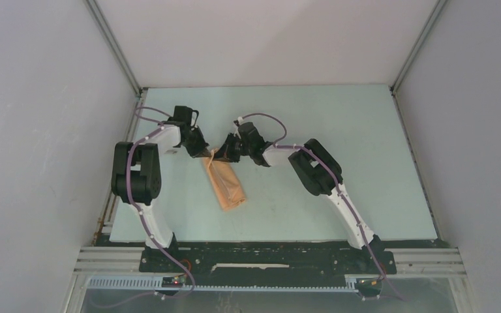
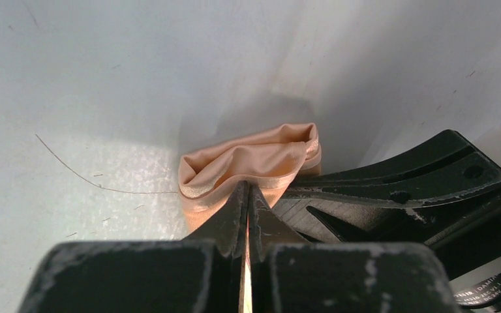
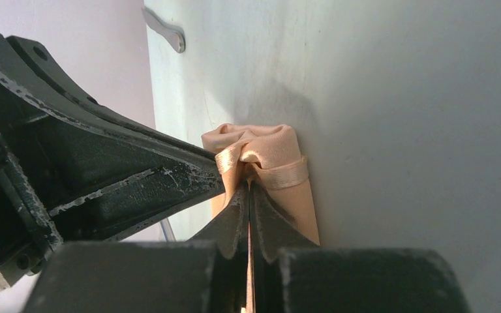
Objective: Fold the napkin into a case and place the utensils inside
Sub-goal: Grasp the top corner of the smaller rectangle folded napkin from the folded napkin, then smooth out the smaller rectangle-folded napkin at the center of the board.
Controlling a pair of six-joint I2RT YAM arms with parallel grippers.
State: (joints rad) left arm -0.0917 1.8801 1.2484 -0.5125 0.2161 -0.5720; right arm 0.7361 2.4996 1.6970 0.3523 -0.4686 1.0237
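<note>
The peach napkin (image 1: 224,182) lies folded into a narrow oblong case in the middle of the table, its long side running from far left to near right. My left gripper (image 1: 201,152) and right gripper (image 1: 226,150) meet at its far end. In the left wrist view the left gripper (image 2: 247,186) is shut on the hemmed edge of the bunched cloth (image 2: 248,163). In the right wrist view the right gripper (image 3: 248,184) is likewise shut on the cloth (image 3: 261,153). The utensils show only in part, beside my left arm, in the top view. A slim silvery piece (image 3: 164,30), maybe one of them, lies farther off.
The pale table (image 1: 339,117) is boxed in by white walls at the back and on both sides. A thin loose thread (image 2: 104,186) lies on the surface left of the cloth. Each wrist view shows the other arm's black finger (image 2: 398,189) (image 3: 104,176) close by.
</note>
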